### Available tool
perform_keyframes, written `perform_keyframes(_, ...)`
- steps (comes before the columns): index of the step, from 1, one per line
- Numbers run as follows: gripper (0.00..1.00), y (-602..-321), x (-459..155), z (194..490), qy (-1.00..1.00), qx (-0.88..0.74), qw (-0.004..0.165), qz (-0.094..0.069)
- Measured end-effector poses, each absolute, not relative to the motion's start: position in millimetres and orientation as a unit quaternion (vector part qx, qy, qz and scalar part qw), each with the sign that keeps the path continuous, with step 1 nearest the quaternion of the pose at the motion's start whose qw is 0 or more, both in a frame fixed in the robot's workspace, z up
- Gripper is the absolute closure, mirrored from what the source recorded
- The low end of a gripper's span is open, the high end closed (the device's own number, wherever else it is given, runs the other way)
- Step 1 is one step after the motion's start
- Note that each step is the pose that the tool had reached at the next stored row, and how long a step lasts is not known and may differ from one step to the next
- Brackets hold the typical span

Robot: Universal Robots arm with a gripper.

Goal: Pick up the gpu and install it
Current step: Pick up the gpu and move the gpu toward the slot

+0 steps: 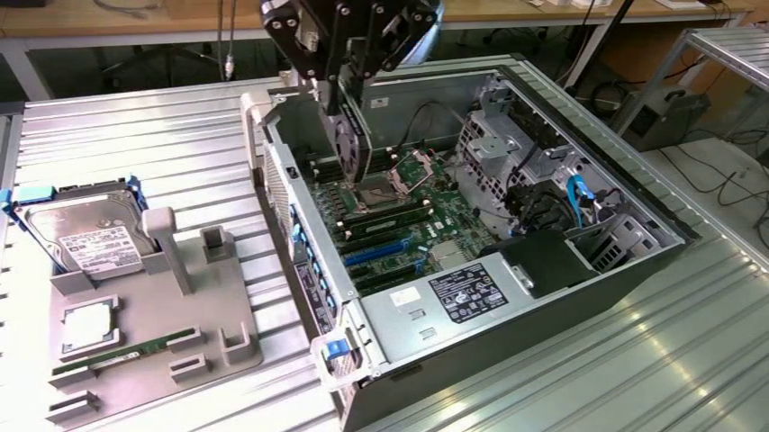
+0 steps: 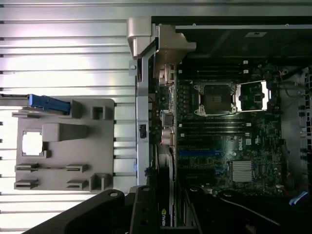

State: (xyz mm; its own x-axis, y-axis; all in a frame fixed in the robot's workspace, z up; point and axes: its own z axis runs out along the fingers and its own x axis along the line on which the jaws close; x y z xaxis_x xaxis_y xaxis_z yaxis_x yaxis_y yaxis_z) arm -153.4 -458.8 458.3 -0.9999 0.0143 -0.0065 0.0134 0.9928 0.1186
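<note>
The gpu [image 1: 351,135] is a thin black card hanging on edge, with my gripper [image 1: 342,76] shut on its upper part. It hovers over the far end of the open computer case [image 1: 541,279], above the motherboard [image 1: 409,216] near the CPU socket. In the wrist view the gpu's edge [image 2: 163,217] carries a green logo and sits between the gripper's dark fingers [image 2: 105,209]. The blue expansion slots [image 1: 378,254] lie nearer the case's front end, also seen as blue slots [image 2: 200,152].
A grey fixture tray [image 1: 180,306] on the slatted metal table, at the exterior view's left, holds a hard drive [image 1: 90,238], a silver CPU [image 1: 86,326] and a green memory stick [image 1: 126,349]. Cables and a drive cage [image 1: 505,144] crowd the case's right side.
</note>
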Motion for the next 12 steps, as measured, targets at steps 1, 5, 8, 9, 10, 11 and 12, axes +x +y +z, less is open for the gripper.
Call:
perform_keyframes(1, 0.74, -458.8, -147.9, 457.5, 0.998, 0.007, 0.001, 0.059)
perform_keyframes(5, 0.74, -458.8, -127.9, 452.7, 0.998, 0.008, -0.009, 0.059)
perform_keyframes(8, 0.74, -458.7, -112.1, 448.2, 0.998, 0.008, -0.015, 0.059)
perform_keyframes(9, 0.74, -458.6, -107.5, 446.6, 0.998, 0.008, -0.016, 0.059)
perform_keyframes(10, 0.74, -458.5, -102.7, 445.1, 0.998, 0.008, -0.017, 0.059)
perform_keyframes(11, 0.74, -458.4, -98.6, 443.9, 0.998, 0.008, -0.018, 0.059)
perform_keyframes(12, 0.74, -457.7, -89.5, 441.4, 0.998, 0.008, -0.018, 0.059)
